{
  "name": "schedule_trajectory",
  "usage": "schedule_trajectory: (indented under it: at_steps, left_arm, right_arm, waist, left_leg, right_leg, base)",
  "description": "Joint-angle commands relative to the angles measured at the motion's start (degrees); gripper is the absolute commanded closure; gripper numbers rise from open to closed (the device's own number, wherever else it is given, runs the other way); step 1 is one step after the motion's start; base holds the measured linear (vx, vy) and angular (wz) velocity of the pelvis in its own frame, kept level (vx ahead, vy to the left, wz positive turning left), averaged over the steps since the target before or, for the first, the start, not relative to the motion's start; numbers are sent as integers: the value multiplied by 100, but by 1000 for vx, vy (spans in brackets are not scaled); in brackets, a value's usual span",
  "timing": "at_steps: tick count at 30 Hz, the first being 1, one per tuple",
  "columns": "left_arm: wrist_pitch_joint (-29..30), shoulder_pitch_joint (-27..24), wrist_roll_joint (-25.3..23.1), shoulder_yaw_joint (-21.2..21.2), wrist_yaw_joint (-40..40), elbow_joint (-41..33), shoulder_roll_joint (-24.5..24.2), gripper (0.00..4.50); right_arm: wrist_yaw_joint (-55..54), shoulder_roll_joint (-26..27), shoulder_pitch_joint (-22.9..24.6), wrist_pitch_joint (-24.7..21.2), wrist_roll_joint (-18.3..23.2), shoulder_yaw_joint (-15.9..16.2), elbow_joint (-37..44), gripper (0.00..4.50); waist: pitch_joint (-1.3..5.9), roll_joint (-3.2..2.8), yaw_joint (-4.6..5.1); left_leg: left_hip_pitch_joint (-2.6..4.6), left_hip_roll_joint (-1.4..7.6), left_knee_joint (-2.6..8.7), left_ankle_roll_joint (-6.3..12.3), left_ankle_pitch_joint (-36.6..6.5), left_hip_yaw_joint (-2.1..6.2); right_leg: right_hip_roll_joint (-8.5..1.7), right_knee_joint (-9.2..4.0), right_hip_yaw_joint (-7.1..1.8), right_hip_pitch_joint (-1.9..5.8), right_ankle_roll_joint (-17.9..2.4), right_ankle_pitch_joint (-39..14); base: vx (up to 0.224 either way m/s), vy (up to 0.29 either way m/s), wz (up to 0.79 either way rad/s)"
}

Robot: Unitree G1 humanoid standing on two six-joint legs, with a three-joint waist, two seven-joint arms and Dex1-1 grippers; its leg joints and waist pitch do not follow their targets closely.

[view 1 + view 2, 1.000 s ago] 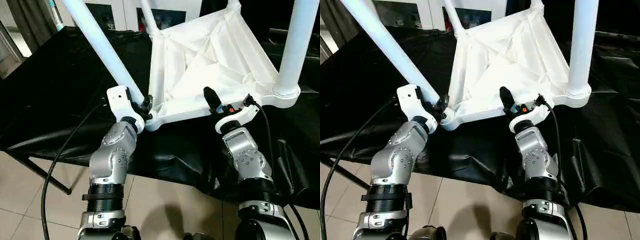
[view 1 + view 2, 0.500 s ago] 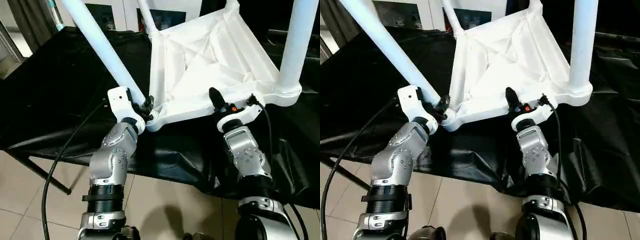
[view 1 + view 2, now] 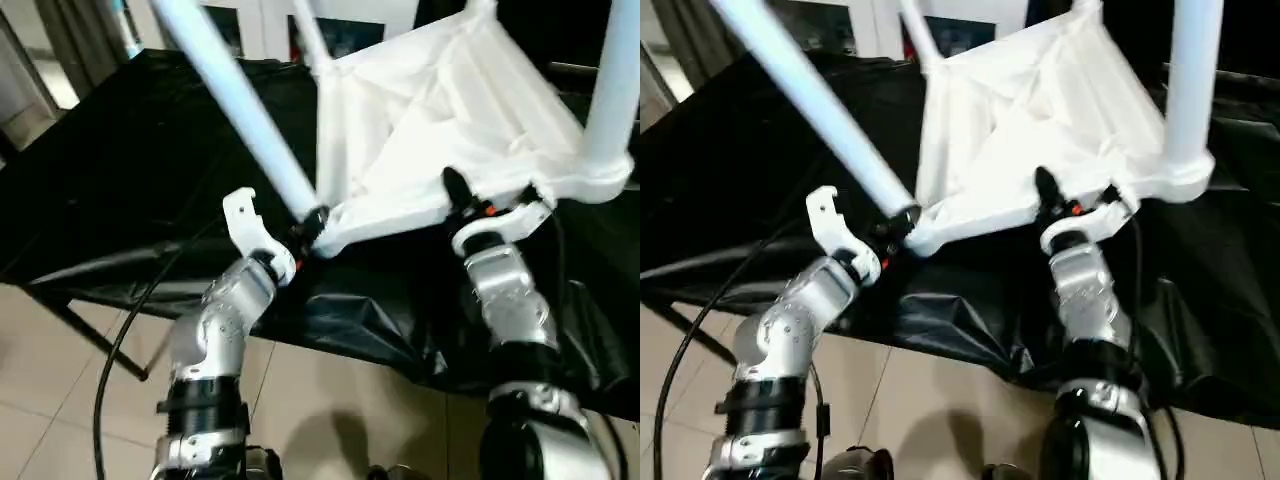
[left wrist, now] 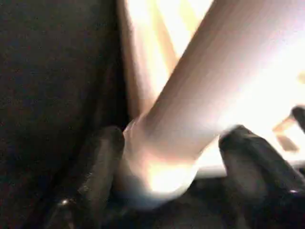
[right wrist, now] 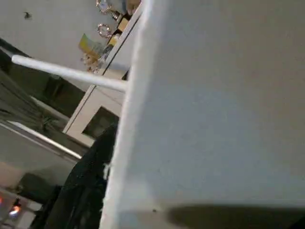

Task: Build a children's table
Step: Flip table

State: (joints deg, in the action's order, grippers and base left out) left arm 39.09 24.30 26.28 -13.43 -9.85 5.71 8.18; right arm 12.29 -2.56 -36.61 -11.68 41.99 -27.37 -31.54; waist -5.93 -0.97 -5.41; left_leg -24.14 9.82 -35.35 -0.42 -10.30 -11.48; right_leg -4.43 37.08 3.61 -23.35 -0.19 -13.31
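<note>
The children's table lies upside down on a black cloth, its ribbed white tabletop [image 3: 440, 110] facing up. White legs stand in the corner sockets: one leaning at the near left [image 3: 235, 95], one at the right [image 3: 612, 90], one at the back [image 3: 310, 30]. My left gripper [image 3: 310, 222] is at the near-left socket. In the left wrist view its black fingers [image 4: 102, 157] straddle the leg's base [image 4: 167, 157], open, with a gap on one side. My right gripper [image 3: 458, 200] is shut on the tabletop's near rim, one finger hooked over it.
The black cloth [image 3: 130, 160] covers the work table and hangs in folds over its near edge. Tiled floor [image 3: 60, 400] lies below, and a black cable [image 3: 120, 340] trails from my left arm. White cabinets stand at the back.
My left gripper's fingers have spread away from the leg's base. My right gripper has closed on the near rim. The whole view has shifted a little.
</note>
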Motion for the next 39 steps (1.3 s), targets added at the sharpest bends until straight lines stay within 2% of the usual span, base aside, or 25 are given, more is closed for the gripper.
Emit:
schedule_trajectory:
  at_steps: [1,4,7,11,14,16,19,23,25,30,35,39]
  left_arm:
    - [274,-178,75,78,-49,-204,-103,57]
    - [427,-316,135,112,-50,-326,-190,47]
    - [461,-577,64,563,-537,-707,-518,47]
    - [-163,-655,-375,1120,-1024,-1020,-899,47]
    - [-819,-575,-723,1571,-1469,-1346,-1228,47]
    - [-1056,-471,-873,1773,-1599,-1521,-1383,47]
    - [-1051,-259,-760,1778,-1673,-1728,-1425,47]
    - [-1351,3,-997,1946,-1821,-1837,-1620,47]
    - [-1667,263,-1570,2220,-1769,-1774,-1911,47]
    - [-1910,475,-2060,2488,-1798,-1638,-2205,47]
    - [-2389,636,-2763,2827,-1713,-1499,-2536,47]
    - [-2494,735,-2770,2823,-1726,-1448,-2544,47]
  right_arm:
    - [-156,-280,-189,371,-254,-181,298,241]
    - [-227,-370,-246,383,-246,-238,328,241]
    - [-169,-659,-232,265,-607,74,434,241]
    - [-156,-926,-133,151,-1043,473,604,241]
    - [-362,-1133,-57,50,-1437,685,802,241]
    - [-488,-1247,-10,-18,-1644,798,951,241]
    - [-720,-1398,84,-164,-1834,941,1242,241]
    - [-1009,-1586,180,-331,-2144,1129,1627,241]
    - [-1170,-1699,143,-499,-2279,1208,1879,241]
    - [-1355,-1837,27,-685,-2422,1275,1992,243]
    - [-1591,-1980,-30,-939,-2843,1495,2289,244]
    - [-1592,-2038,-51,-1095,-2988,1659,2449,246]
  waist:
    - [549,133,-2]
    - [554,137,-33]
    - [541,144,-81]
    - [529,151,-74]
    - [499,156,-52]
    - [484,133,-55]
    - [491,125,-39]
    - [487,128,-37]
    - [495,106,-28]
    - [497,88,-30]
    - [499,91,-53]
    - [510,90,-40]
  left_leg:
    - [203,333,261,1022,576,139]
    - [190,333,254,1032,602,144]
    - [195,336,260,957,487,138]
    - [185,333,279,875,431,147]
    - [196,331,314,689,206,142]
    - [218,330,337,544,20,141]
    - [238,323,350,306,-58,129]
    - [212,306,353,273,-84,135]
    - [233,309,362,255,-189,150]
    - [237,318,383,70,-332,157]
    - [244,316,390,-22,-430,156]
    - [227,305,393,-105,-425,158]
  right_leg:
    - [-395,-291,-270,272,-1496,973]
    - [-396,-276,-264,277,-1473,1022]
    - [-395,-301,-264,259,-1402,739]
    - [-387,-318,-266,267,-1263,529]
    - [-390,-366,-277,258,-1146,228]
    - [-392,-401,-284,253,-1082,-2]
    - [-375,-385,-291,256,-1085,83]
    - [-375,-387,-302,272,-1029,150]
    - [-358,-410,-299,261,-955,75]
    - [-365,-409,-300,257,-946,-79]
    - [-363,-425,-308,244,-916,-159]
    - [-372,-398,-305,262,-948,-80]
  base:
    - [0,0,0]
    - [0,0,0]
    - [0,0,0]
    - [0,0,0]
    - [0,0,0]
    - [0,0,0]
    - [0,0,0]
    - [0,0,0]
    - [0,0,0]
    - [0,0,0]
    - [0,0,0]
    - [0,0,0]
